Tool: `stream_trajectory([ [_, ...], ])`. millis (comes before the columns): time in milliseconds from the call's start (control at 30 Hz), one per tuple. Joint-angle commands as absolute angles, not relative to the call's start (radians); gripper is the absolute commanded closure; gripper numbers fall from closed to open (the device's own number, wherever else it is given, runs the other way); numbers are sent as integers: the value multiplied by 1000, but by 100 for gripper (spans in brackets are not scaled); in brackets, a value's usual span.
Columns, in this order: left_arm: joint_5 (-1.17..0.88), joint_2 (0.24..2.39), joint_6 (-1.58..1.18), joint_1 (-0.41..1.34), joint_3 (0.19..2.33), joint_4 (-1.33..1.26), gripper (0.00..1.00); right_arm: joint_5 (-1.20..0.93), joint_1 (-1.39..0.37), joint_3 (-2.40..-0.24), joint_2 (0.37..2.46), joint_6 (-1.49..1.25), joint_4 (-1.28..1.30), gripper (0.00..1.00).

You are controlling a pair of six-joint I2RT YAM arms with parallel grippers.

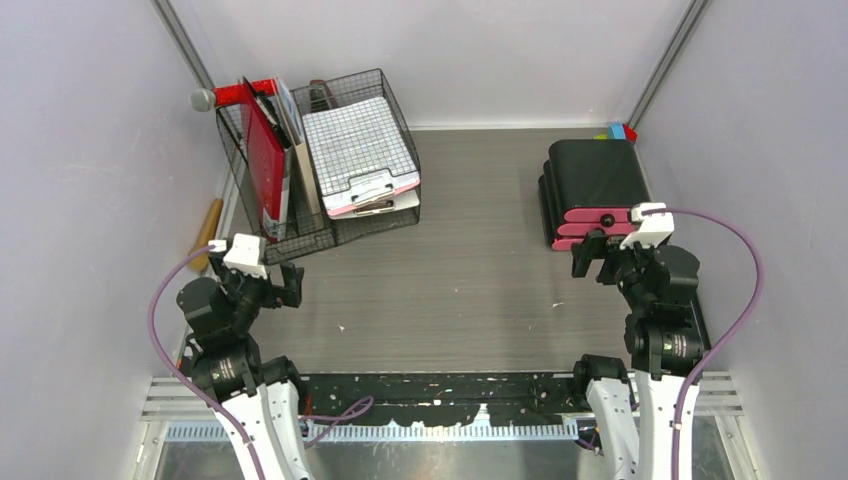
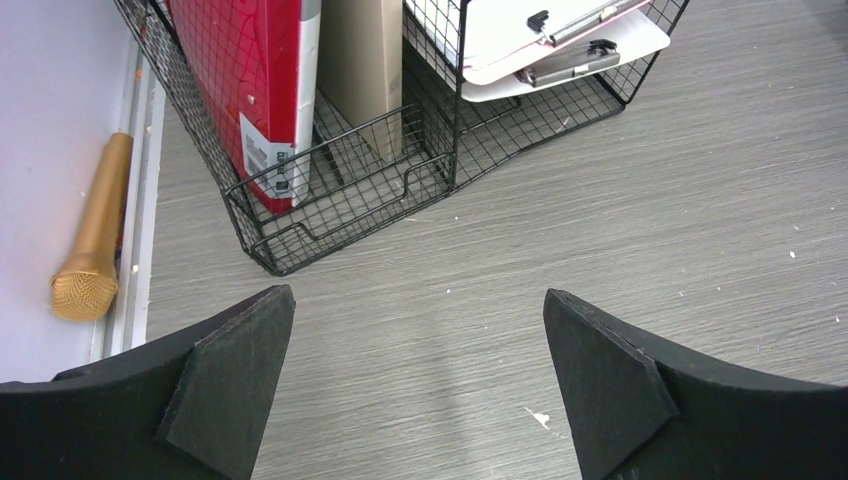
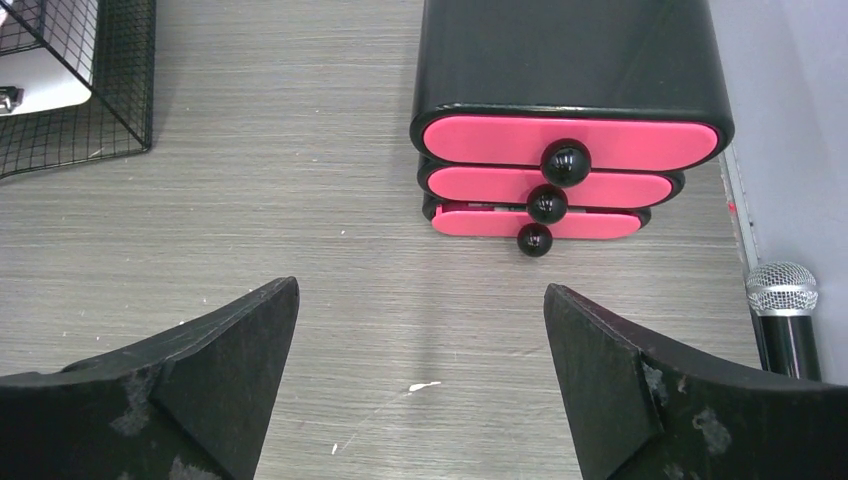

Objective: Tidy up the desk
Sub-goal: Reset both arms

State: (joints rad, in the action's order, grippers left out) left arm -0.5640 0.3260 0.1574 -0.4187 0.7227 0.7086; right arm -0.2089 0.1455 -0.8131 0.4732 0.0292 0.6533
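The desk (image 1: 470,280) is a grey wood-grain top with small white specks. My left gripper (image 1: 286,284) is open and empty, high over the desk near the front left corner of the wire rack; its fingers (image 2: 235,370) frame bare wood in the left wrist view. My right gripper (image 1: 597,262) is open and empty, just in front of the drawer unit; its wrist view shows bare desk (image 3: 420,330) between the fingers (image 3: 610,380).
A black wire-mesh rack (image 1: 330,160) at the back left holds a red binder (image 2: 262,90) and clipboards (image 1: 365,150). A gold microphone (image 2: 92,240) lies along the left wall. A black drawer unit with pink fronts (image 3: 565,140) stands at right, with a silver-headed microphone (image 3: 783,300) beside it.
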Motion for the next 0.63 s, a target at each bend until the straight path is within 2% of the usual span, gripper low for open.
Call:
stream_trajectory([
  [0, -601, 326, 158, -422, 729, 707, 0, -177, 152, -822, 484, 19, 633, 1],
  [600, -611, 276, 173, -422, 712, 707, 0, -162, 152, -814, 484, -27, 623, 1],
])
